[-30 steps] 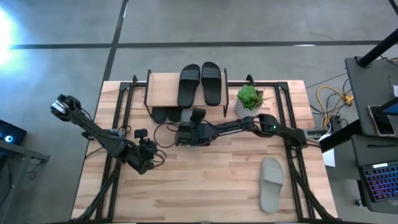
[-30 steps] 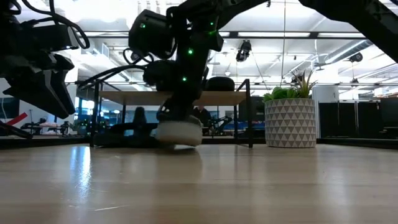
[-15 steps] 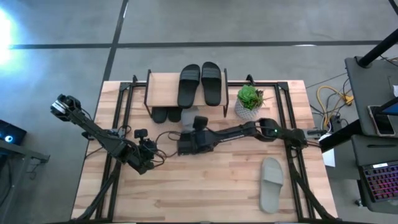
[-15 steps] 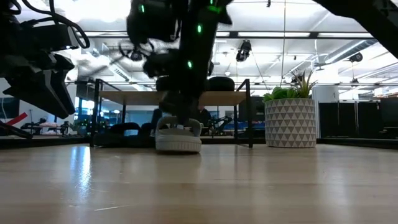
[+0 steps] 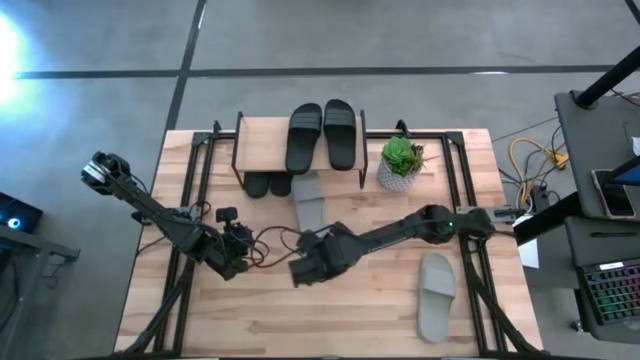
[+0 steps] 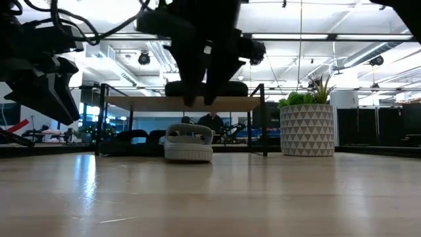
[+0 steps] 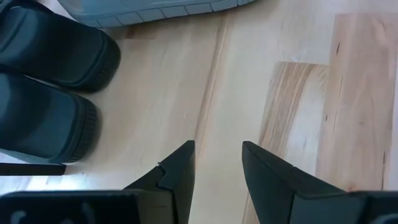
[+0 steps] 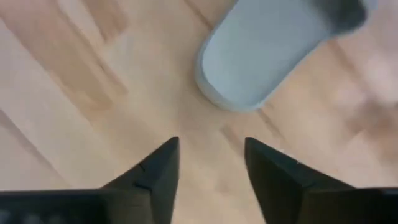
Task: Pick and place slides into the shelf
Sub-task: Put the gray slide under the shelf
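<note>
The shelf point(image 5: 262, 143) stands at the table's far side. Two black slides point(image 5: 322, 135) lie on its top plank, and two more black slides point(image 5: 268, 185) rest on the table under it. One light grey slide point(image 5: 308, 198) lies flat on the table, its far end at the shelf's front edge. My right gripper point(image 5: 303, 270) is open and hovers nearer than this slide point(image 8: 261, 56), clear of it. The second grey slide point(image 5: 436, 296) lies at the table's right near part. My left gripper point(image 5: 238, 257) waits open, left of centre.
A potted plant point(image 5: 401, 162) in a patterned white pot point(image 6: 306, 129) stands just right of the shelf. Cables point(image 5: 265, 240) run over the table between the two grippers. In the left wrist view the black slides' ends point(image 7: 46, 81) lie just beyond the open fingers.
My right gripper has let go of the grey slide, risen and drawn back toward the table's near edge. The slide, held tilted just off the wood a second ago, now lies flat in front of the shelf.
</note>
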`<state>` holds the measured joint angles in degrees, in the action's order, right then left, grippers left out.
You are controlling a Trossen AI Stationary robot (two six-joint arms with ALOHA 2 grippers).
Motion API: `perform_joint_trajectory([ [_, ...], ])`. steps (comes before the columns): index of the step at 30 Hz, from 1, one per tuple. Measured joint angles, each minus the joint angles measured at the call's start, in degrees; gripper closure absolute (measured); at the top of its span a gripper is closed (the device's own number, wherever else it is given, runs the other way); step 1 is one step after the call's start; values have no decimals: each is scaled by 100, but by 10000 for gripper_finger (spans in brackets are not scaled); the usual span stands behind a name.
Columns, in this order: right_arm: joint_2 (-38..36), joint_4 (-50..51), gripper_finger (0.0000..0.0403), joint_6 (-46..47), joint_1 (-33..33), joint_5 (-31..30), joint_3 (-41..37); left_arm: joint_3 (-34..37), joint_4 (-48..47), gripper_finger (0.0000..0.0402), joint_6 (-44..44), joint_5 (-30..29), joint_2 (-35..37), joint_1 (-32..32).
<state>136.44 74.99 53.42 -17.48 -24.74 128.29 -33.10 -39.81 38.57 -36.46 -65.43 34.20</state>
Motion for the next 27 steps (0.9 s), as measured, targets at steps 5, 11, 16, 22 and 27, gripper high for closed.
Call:
perform_joint_trajectory([
  [5,0,-234,327,1262,-13,74,-206,-1,31,283,0,-12,0,0],
  [11,11,-430,389,1989,38,548,-857,-2,33,283,11,56,0,0],
  [16,5,-1239,394,2288,61,540,-1075,-98,27,285,19,-129,88,169],
  [22,-84,-1312,394,3553,111,599,-1078,-396,35,320,10,-1733,591,749],
  [27,-255,-1629,394,3786,258,572,-1074,-502,-67,353,-31,-2127,1059,945],
])
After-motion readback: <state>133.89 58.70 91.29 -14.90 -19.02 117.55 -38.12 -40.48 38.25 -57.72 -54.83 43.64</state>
